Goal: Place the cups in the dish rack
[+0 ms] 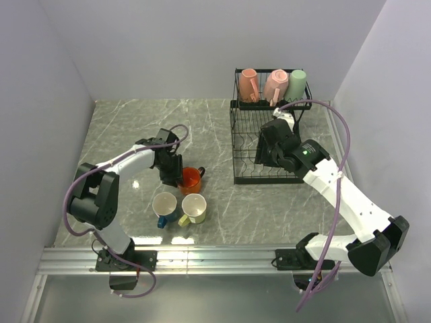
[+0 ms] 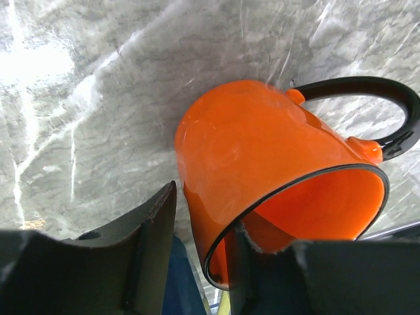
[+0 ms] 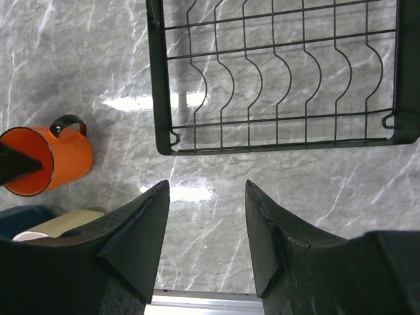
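Observation:
The orange mug (image 1: 192, 179) stands on the table, its dark handle to the right. My left gripper (image 1: 172, 168) is open astride the mug's near wall: in the left wrist view (image 2: 205, 210) one finger is inside the orange mug (image 2: 262, 157), the other outside with a small gap. The blue mug (image 1: 164, 204) and the pale yellow mug (image 1: 194, 208) stand just in front. Two pink mugs (image 1: 249, 83) (image 1: 274, 85) and the pale green mug (image 1: 297, 83) sit in the dish rack's (image 1: 239, 145) upper basket. My right gripper (image 1: 266, 153) hovers open and empty over the lower shelf (image 3: 275, 72).
The right wrist view shows the orange mug (image 3: 56, 161) to the left with a dark finger in it, and the yellow mug (image 3: 65, 223) and blue mug (image 3: 20, 216) lower left. Grey walls close in the marble table (image 1: 135, 128) on three sides; a metal rail (image 1: 215, 259) runs along its near edge.

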### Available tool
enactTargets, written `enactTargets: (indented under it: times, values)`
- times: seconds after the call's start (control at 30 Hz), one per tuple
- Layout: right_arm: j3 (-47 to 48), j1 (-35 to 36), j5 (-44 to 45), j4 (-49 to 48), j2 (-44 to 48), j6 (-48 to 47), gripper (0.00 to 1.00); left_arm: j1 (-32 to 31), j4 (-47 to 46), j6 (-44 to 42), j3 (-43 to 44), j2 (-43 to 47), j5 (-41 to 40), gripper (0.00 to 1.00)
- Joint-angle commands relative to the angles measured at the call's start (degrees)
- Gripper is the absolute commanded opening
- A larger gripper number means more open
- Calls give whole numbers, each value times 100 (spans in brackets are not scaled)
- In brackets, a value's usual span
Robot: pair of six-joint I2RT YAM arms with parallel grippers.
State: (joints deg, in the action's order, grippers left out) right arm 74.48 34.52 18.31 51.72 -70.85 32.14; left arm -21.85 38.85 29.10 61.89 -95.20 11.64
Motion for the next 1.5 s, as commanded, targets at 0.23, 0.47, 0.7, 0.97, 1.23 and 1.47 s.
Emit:
enactTargets:
  times: [0.23,0.47,0.7,0.97,1.23,1.47]
  values:
    - [-390,19,-283,-373,274,-110,57,-118,-79,192,104,133,-487,24]
    - [-101,11,-634,-637,80,-472,57,-259,315,438,507,36,-1005,0]
    - [-934,11,-1241,-1287,913,-227,57,-635,1378,623,1631,-60,-1479,0]
    - [-2078,-7,-2366,-2070,1144,-111,56,-1137,2425,1185,2600,238,-2148,0]
    - [-1910,-569,-3963,-2508,1477,222,59,-1349,2234,1449,2118,1362,-2588,0]
    - [-2744,-728,-6108,-4263,1724,1705,75,-1436,1812,1186,1845,1899,-2536,0]
